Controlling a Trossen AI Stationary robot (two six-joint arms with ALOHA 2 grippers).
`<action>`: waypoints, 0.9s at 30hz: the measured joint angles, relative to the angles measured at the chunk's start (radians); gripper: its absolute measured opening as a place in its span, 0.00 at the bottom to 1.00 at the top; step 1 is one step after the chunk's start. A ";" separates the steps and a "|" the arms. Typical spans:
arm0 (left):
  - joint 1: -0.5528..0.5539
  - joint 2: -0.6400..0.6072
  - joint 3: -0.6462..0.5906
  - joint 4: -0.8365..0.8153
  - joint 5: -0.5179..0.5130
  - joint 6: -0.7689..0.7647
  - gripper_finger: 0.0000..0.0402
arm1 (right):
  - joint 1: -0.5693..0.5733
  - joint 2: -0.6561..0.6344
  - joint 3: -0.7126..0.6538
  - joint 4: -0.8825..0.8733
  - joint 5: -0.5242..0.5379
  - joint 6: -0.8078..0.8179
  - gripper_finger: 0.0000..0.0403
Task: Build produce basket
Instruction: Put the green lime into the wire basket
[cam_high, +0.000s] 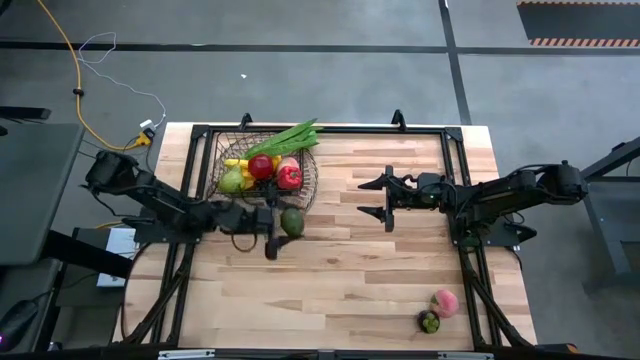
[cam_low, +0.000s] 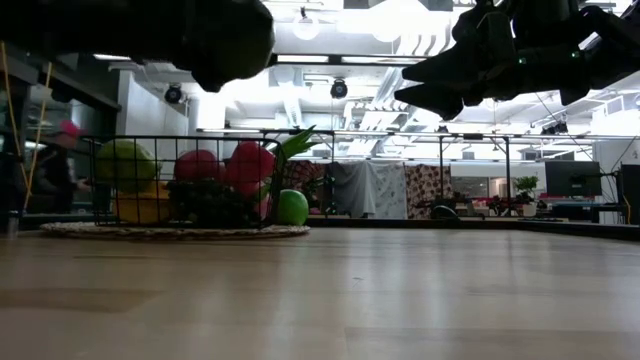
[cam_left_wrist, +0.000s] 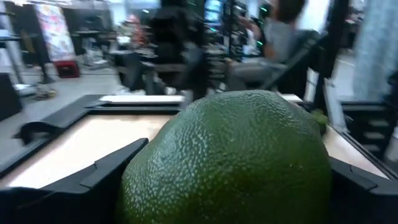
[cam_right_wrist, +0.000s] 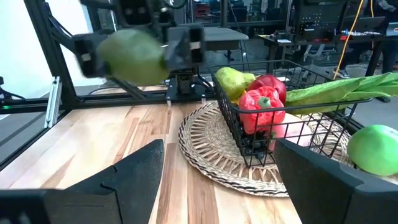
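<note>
- My left gripper (cam_high: 277, 224), just off the basket's near rim toward the table's left side, clamps a pebbly green avocado (cam_left_wrist: 227, 158), not yet dropped in.
- My right gripper (cam_high: 385, 198) waits mid-table, fingers apart, empty.
- A pink peach (cam_high: 445, 303) and a small dark green piece (cam_high: 429, 322) remain near the table's near right corner.
- The dark wire basket (cam_high: 306, 185), at the far edge on a woven mat (cam_right_wrist: 199, 146), already holds a glossy red pepper (cam_right_wrist: 260, 109), pear (cam_right_wrist: 231, 81) and leafy stalks (cam_high: 290, 138).
</note>
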 joint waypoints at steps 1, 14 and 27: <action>0.012 -0.015 -0.004 0.001 0.000 -0.001 0.84 | 0.000 0.000 0.000 0.000 0.000 0.000 0.73; -0.001 -0.298 -0.009 -0.318 0.029 -0.057 0.84 | 0.000 0.000 0.000 0.038 0.000 0.001 0.73; -0.061 -0.489 -0.035 -0.462 -0.045 -0.011 0.84 | 0.000 0.000 0.000 0.006 -0.001 0.022 0.73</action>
